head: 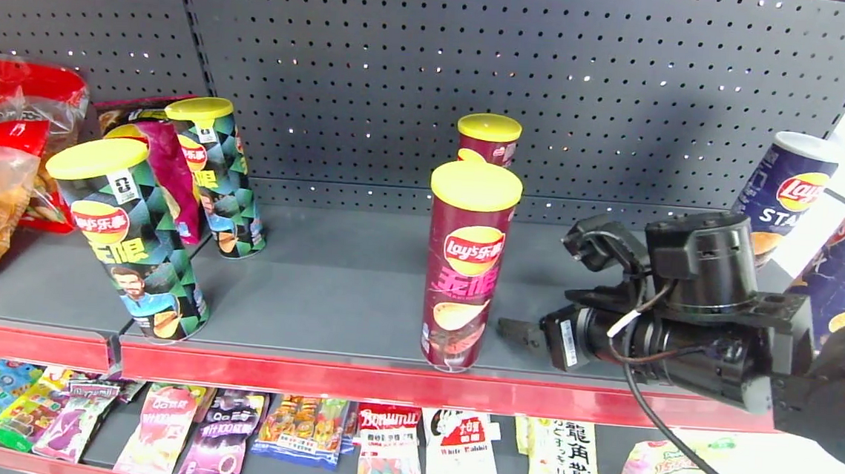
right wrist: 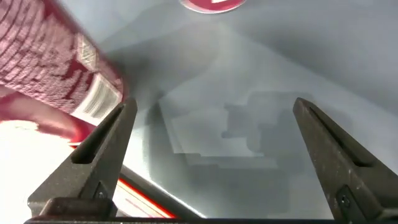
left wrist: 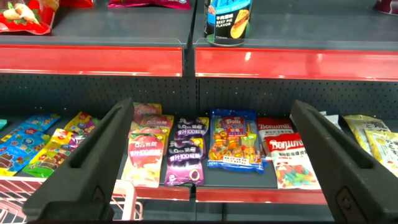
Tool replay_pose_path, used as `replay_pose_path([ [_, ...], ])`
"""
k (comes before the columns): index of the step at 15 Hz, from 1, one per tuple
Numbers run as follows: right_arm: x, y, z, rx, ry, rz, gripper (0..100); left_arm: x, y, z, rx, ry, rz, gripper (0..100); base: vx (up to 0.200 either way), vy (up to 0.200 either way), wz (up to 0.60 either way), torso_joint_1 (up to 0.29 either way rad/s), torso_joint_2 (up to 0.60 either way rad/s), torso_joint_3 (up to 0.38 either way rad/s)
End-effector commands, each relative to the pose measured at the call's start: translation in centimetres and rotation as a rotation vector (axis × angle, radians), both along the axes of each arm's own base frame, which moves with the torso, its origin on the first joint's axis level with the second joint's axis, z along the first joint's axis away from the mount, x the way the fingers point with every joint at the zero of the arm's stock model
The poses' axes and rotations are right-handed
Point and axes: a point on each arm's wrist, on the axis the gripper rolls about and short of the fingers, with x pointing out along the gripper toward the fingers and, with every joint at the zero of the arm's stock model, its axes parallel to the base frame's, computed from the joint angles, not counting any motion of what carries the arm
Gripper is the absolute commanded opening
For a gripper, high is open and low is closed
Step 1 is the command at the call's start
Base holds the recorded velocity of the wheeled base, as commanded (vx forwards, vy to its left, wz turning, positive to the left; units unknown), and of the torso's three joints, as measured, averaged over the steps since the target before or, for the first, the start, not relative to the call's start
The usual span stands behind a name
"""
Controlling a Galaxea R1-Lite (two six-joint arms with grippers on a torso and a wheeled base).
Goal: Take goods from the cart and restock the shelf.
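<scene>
Nearest the head camera hung the right gripper [head: 537, 293], level with the upper shelf [head: 346, 261] and pointing along it. Its fingers were spread with nothing between them, and one tip sat just beside the maroon can [head: 468, 270] without touching it. That fitted either a can just set down or one about to be nudged; which could not be told.

The upper shelf carried tall goods in loose rows, labels outward, as a shopper would want them. The maroon can stood upright at the red front lip, with a second maroon can [head: 489, 137] behind it, so the pair seemed to start a column with bare shelf on both sides. Two green-patterned cans [head: 128, 239] stood well off to the robot's left, and dark blue cans [head: 786, 192] stood at the right end.

Lower down, the left gripper [left wrist: 211, 162] was also wide apart and empty, facing the candy packets [left wrist: 233, 140] on the lower shelf, probably kept low for the next pick from the cart.
</scene>
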Motion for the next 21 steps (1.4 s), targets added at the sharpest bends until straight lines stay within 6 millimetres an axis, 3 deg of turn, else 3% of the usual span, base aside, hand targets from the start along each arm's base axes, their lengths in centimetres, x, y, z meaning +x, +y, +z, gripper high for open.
replay_pose_path([
  [1, -3.0, -3.0, 1.9, 0.038, -0.058, -0.033, 100, 0.0, 0.0, 0.0, -0.002, -0.001, 0.0, 100, 0.0, 0.0, 0.0, 0.0, 0.0, 0.0],
  [5, -10.9, -7.9, 2.1, 0.11, -0.133, 0.021, 100, 0.0, 0.0, 0.0, 0.0, -0.001, 0.0, 100, 0.0, 0.0, 0.0, 0.0, 0.0, 0.0],
  [6, -11.0, -8.0, 2.1, 0.112, -0.134, 0.022, 100, 0.0, 0.0, 0.0, 0.0, -0.001, 0.0, 100, 0.0, 0.0, 0.0, 0.0, 0.0, 0.0],
  [7, -14.4, -10.2, 1.1, 0.167, -0.161, 0.095, 100, 0.0, 0.0, 0.0, -0.002, -0.001, 0.0, 100, 0.0, 0.0, 0.0, 0.0, 0.0, 0.0],
  [8, -15.5, -11.3, 0.5, 0.174, -0.183, 0.099, 100, 0.0, 0.0, 0.0, -0.002, -0.001, 0.0, 100, 0.0, 0.0, 0.0, 0.0, 0.0, 0.0],
  [9, -18.0, -13.6, -1.2, 0.147, -0.267, 0.059, 100, 0.0, 0.0, 0.0, 0.0, -0.002, 0.0, 100, 0.0, 0.0, 0.0, 0.0, 0.0, 0.0],
  [12, -23.0, -15.9, -4.8, 0.154, -0.446, -0.171, 100, 0.0, 0.0, 0.0, 0.0, -0.001, 0.0, 100, 0.0, 0.0, 0.0, 0.0, 0.0, 0.0],
  [14, -24.8, -16.2, -7.6, 0.129, -0.469, -0.326, 100, 0.0, 0.0, 0.0, 0.0, -0.001, 0.0, 100, 0.0, 0.0, 0.0, 0.0, 0.0, 0.0],
  [16, -25.4, -16.5, -8.4, 0.11, -0.467, -0.442, 100, 0.0, 0.0, 0.0, -0.002, -0.002, 0.0, 100, 0.0, 0.0, 0.0, 0.0, 0.0, 0.0],
  [19, -25.4, -16.5, -8.5, 0.177, -0.446, -0.449, 100, 0.0, 0.0, 0.0, 0.0, -0.001, 0.0, 100, 0.0, 0.0, 0.0, 0.0, 0.0, 0.0],
  [21, -25.5, -16.3, -9.1, 0.201, -0.375, -0.354, 100, 0.0, 0.0, 0.0, -0.002, -0.002, 0.0, 100, 0.0, 0.0, 0.0, 0.0, 0.0, 0.0],
])
